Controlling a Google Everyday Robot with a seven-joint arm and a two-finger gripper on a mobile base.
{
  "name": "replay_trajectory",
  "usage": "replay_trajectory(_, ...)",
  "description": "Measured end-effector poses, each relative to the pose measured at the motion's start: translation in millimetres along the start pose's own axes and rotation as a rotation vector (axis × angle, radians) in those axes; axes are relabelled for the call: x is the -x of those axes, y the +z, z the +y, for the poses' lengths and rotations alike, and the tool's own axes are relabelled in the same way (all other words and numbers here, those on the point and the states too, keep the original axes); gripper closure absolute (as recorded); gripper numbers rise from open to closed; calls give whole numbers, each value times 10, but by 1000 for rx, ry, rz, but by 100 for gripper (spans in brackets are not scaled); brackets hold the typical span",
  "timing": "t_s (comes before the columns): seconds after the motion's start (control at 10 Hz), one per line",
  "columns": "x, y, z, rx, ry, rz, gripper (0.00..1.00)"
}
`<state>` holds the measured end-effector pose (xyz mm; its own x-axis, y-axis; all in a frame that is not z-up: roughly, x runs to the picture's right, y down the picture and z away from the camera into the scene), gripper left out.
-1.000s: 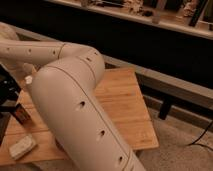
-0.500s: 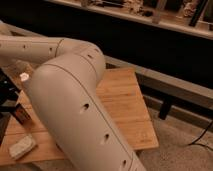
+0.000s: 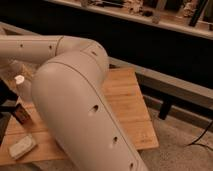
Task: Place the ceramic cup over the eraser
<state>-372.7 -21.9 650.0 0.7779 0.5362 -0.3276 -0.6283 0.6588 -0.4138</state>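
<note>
Though the pale arm (image 3: 75, 100) blocks much of the view, the pincer (image 3: 7, 97) is shut, up above the wooden desk (image 3: 127, 100); whether it holds anything I cannot tell. Something pale with a white tip moves with the arm at the left, with the eraser (image 3: 21, 114) lying on the wood close in front. A pale block (image 3: 22, 146) lies nearer the front edge. Behind runs a dark wall under a cluttered shelf (image 3: 150, 17), with grey floor (image 3: 185, 150) on the right.

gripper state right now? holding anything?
Gripper: up above the table; shut; whether it holds anything cannot be told.
</note>
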Motion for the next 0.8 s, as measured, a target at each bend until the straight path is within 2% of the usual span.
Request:
replay_trajectory(0.3, -35, -64, 180, 13, -46, -8, 100)
replay_trajectory(0.8, -37, -60, 401, 32, -105, 0, 100)
